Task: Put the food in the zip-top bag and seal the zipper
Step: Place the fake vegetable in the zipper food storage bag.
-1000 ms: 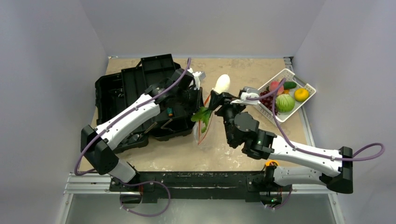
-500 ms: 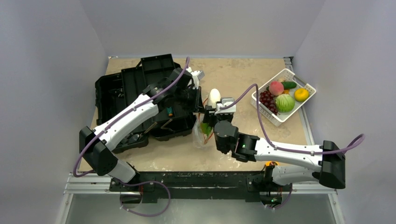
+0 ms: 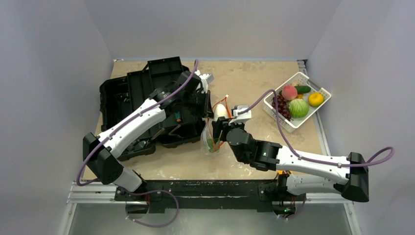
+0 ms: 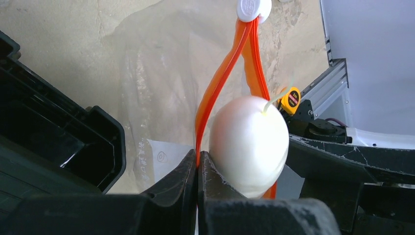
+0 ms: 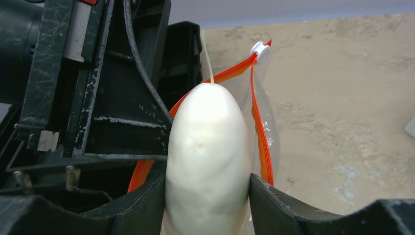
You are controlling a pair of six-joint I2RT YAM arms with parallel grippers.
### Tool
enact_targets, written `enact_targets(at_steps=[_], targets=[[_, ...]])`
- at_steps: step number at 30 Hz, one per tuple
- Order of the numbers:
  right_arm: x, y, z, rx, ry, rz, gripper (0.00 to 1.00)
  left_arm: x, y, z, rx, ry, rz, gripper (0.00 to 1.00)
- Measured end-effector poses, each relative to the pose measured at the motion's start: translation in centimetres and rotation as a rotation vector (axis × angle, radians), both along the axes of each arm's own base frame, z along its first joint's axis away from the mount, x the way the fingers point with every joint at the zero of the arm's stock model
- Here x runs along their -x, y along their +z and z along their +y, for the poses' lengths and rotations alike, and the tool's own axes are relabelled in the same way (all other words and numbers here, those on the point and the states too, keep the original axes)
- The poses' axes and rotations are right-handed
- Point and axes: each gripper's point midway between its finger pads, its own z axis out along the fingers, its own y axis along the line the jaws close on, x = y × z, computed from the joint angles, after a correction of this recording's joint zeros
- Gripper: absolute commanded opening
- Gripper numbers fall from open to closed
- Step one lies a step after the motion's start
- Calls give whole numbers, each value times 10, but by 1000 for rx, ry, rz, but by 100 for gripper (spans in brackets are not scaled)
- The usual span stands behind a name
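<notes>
Right gripper (image 5: 208,182) is clamped on the white toy radish (image 5: 208,147), one finger on each flank. The radish sits in the mouth of the clear crinkly zip-top bag (image 4: 147,98), with most of its body above the rim. Left gripper (image 4: 197,162) is pinched shut on the near side of the orange-red zipper strip (image 4: 220,81) and holds the bag upright just beside the open black plastic toolbox (image 3: 127,93).

To do this step well:
- Left holds its pinch and height. If the lip sags, the mouth collapses.
- Right goes straight down between the two orange lips (the gap is barely wider than the radish, so centre first).
- Release only once the widest part is below the zipper, then lift out vertically so a finger doesn't catch the far lip.
- Risk: side load from the radish could pull the strip out of the left pinch.

Count:
- Bag 1, zipper strip 1, white round slider tab (image 4: 253,7) 1.
- Radish 1, at the bag mouth. Something green is low in the bag, but I can't tell what.
- In the white slotted plastic basket (image 3: 299,74), well apart on the right: 6 pieces. These are the pink-red fruit (image 3: 289,92), green cucumber (image 3: 303,89), yellow lemon (image 3: 316,99), pale green cabbage (image 3: 298,107), purple grapes (image 3: 281,106) and an orange piece partly hidden under the cucumber.
- Basket 1, toolbox 1.
</notes>
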Motion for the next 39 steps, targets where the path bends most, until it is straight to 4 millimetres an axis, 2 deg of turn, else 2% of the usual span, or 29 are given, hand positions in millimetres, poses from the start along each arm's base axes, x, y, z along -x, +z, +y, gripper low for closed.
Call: enact_targets(at_steps=[6,8,14,16,17,20,26,32,36,39], targets=[[12,1,10,-36,91,62,57,-3,-1,3,-16,4,-17,0],[15,4,14,-40,112,79,67,-3,-2,4,-22,3,-21,0],[21,6,23,-47,155,124,68,-1,-1,1,-17,-6,-26,0],[22,5,23,-28,153,136,85,-1,-1,1,-18,-8,-26,0],[22,5,23,-26,149,141,87,0,-1,0,-18,-9,-26,0],[19,9,20,9,130,156,89,1,0,0,-15,-13,-26,0],[2,36,11,50,85,164,93,0,3,-2,-1,-16,-36,0],[-9,32,-4,105,94,202,92,-7,8,-5,14,-6,-69,0],[-12,31,-7,117,94,205,91,-4,9,-4,9,-9,-69,0],[-14,37,-8,116,91,194,90,0,8,-5,1,-21,-66,0]])
